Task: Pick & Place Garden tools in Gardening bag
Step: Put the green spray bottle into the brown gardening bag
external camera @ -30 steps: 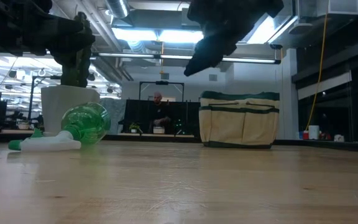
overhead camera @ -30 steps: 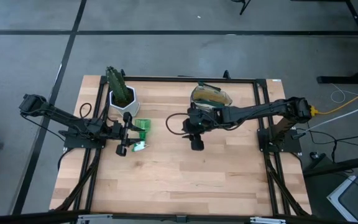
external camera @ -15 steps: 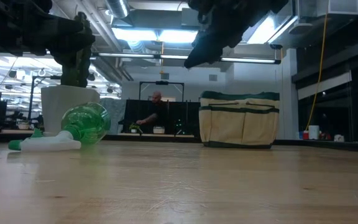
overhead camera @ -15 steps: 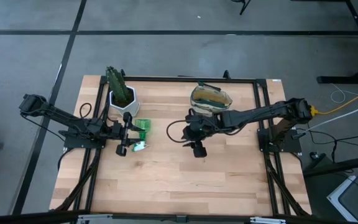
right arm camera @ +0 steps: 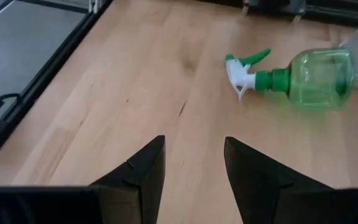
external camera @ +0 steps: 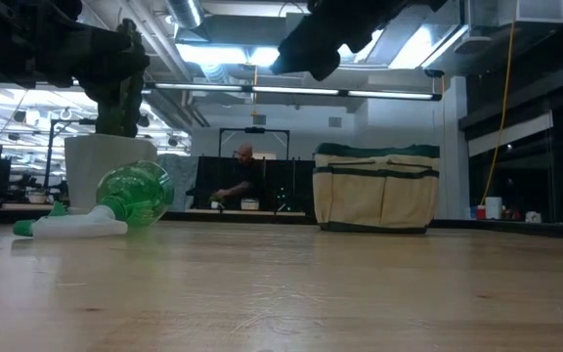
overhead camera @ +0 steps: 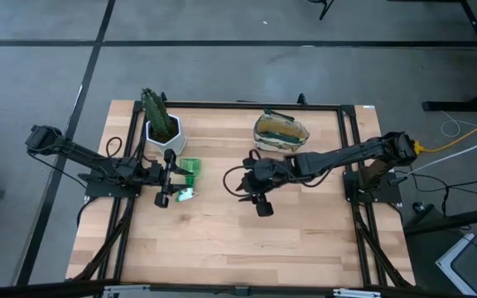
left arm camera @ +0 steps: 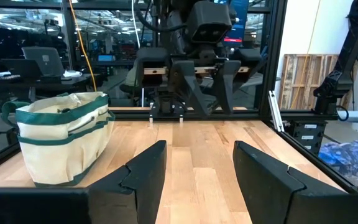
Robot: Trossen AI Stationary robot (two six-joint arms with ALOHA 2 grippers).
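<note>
Surveying the high view, I found the wooden counter (overhead camera: 222,240) carrying a green spray bottle (overhead camera: 189,170) lying on its side left of centre, just below the white pot (overhead camera: 163,132) with its cactus (overhead camera: 155,108) at the upper left. The gardening bag (overhead camera: 281,130) stood upright near the upper middle of the frame, well apart from the bottle.

I noted the left claw (overhead camera: 169,177) poised just beside the bottle, its fingers (left arm camera: 145,177) spread apart with nothing between them. The right claw (overhead camera: 259,199) hung over the middle of the counter, below the bag in that frame; its fingers (right arm camera: 145,171) stood apart and gripped nothing, with bare wood showing in the gap. In the right wrist view the bottle (right arm camera: 303,78) lay ahead of that claw, its white trigger head (right arm camera: 241,70) turned away from the pot.

From the low view, the bottle (external camera: 130,200) rested at the left and the bag (external camera: 374,188) at centre right, with a person (external camera: 242,176) visible in the room behind the counter.
</note>
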